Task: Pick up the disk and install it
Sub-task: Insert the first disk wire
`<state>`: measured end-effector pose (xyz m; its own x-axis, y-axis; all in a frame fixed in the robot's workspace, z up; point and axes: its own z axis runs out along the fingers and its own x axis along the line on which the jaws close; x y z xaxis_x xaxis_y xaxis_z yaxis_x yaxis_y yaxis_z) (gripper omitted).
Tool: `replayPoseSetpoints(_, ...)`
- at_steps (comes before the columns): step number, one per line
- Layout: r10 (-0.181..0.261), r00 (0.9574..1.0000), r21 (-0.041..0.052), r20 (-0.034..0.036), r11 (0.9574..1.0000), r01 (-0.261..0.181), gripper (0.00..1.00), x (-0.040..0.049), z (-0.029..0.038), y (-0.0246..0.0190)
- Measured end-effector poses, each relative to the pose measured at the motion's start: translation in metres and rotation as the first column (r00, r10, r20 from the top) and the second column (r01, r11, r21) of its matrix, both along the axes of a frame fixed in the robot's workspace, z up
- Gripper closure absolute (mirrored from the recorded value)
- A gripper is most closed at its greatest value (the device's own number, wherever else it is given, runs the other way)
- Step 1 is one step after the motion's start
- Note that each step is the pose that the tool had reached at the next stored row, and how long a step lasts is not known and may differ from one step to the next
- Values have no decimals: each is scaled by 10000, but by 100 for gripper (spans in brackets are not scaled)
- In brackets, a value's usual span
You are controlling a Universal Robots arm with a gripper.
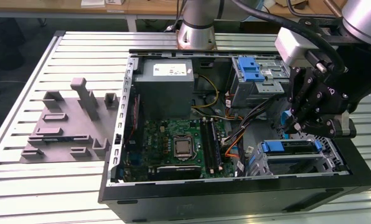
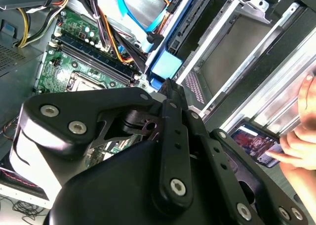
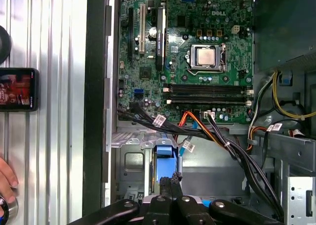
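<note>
The arm [image 1: 201, 23] rises from its base at the far side in the exterior view and reaches round to that view's right, wrist bent downward. Its black gripper [image 1: 295, 127] points down with linkages drawn together, fingertips close to meeting. In the second wrist view a person's hand [image 2: 300, 136] shows at the edge.

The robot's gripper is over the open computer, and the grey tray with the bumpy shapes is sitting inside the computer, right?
Not quite. The gripper is over the open computer, but the grey tray lies outside it, on the slatted table, at the exterior view's left.
</note>
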<state>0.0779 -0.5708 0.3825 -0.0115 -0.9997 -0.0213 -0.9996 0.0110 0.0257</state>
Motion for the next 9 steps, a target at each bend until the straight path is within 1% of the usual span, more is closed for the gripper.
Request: replayPoseSetpoints(9, 1, 10000, 1, 0, 10000, -1, 89, 16, -1, 0)
